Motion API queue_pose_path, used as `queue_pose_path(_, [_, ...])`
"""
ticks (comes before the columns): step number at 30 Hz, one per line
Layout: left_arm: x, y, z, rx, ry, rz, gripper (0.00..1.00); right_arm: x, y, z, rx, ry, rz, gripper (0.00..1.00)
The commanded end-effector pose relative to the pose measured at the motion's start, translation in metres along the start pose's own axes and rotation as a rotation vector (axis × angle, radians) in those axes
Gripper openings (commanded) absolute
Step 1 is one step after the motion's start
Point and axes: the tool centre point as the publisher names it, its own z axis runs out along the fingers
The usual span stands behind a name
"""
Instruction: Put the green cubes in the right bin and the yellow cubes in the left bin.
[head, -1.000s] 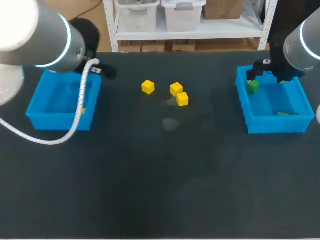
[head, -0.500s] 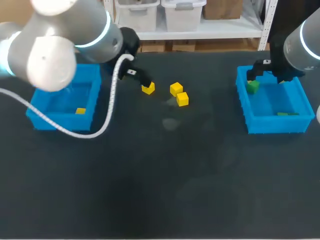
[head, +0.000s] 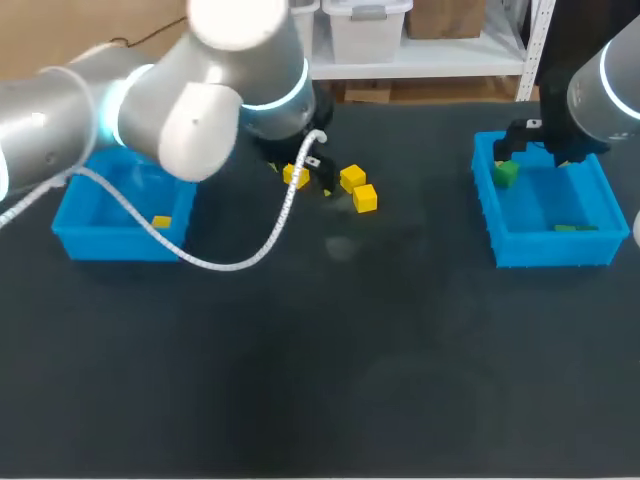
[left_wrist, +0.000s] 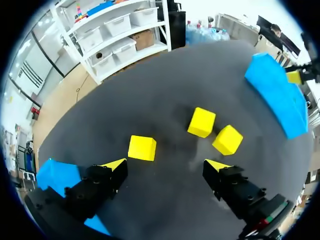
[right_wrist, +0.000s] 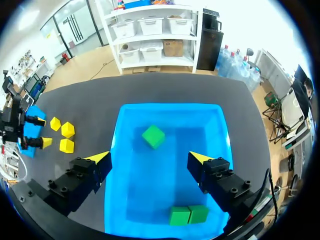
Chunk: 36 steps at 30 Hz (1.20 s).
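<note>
Near table (head: 400, 350) far edge, middle: three yellow cubes (left_wrist: 142, 148), loose. Left gripper (left_wrist: 165, 166) spread wide, empty, above them; a careless descent may knock neighbours askew. Right gripper (right_wrist: 149, 158) spread, empty, over right bin (right_wrist: 170, 106).

We are in a robotics lab: our left arm (head: 200, 110) and right arm (head: 605, 85), grey with blue rings, hang over a dark table (head: 350, 380) with a left bin (head: 110, 245), a right bin (head: 555, 250), yellow cubes (head: 365, 198), green cubes (head: 506, 173).
</note>
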Motion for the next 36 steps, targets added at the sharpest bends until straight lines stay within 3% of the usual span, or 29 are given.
queue_pose_path(1, [-0.001, -0.004, 0.018, -0.032, 0.024, -0.002, 1.00, 0.001, 0.001, 0.000, 0.003, -0.004, 0.001, 1.00])
queue_pose_path(8, [0.005, 0.007, 0.031, -0.048, 0.015, -0.074, 1.00, 0.001, 0.001, 0.000, 0.003, -0.004, 0.001, 1.00])
queue_pose_path(15, [0.000, 0.018, 0.036, -0.122, -0.057, -0.137, 1.00, 0.001, 0.001, 0.000, 0.003, -0.004, 0.001, 1.00])
queue_pose_path(30, [-0.013, 0.028, 0.048, -0.175, -0.123, -0.276, 0.98, 0.001, 0.001, 0.000, 0.003, -0.004, 0.001, 1.00])
queue_pose_path(32, [-0.014, 0.030, 0.049, -0.188, -0.141, -0.297, 0.45, 0.001, 0.001, 0.000, 0.003, -0.004, 0.001, 1.00])
queue_pose_path(34, [-0.015, 0.030, 0.050, -0.201, -0.159, -0.308, 0.23, 0.001, 0.001, 0.000, 0.003, -0.004, 0.001, 1.00])
queue_pose_path(35, [-0.015, 0.031, 0.050, -0.204, -0.169, -0.312, 0.16, 0.001, 0.001, 0.000, 0.003, -0.004, 0.001, 1.00])
queue_pose_path(36, [-0.016, 0.031, 0.051, -0.208, -0.181, -0.313, 0.00, 0.001, 0.001, 0.000, 0.003, -0.004, 0.001, 1.00])
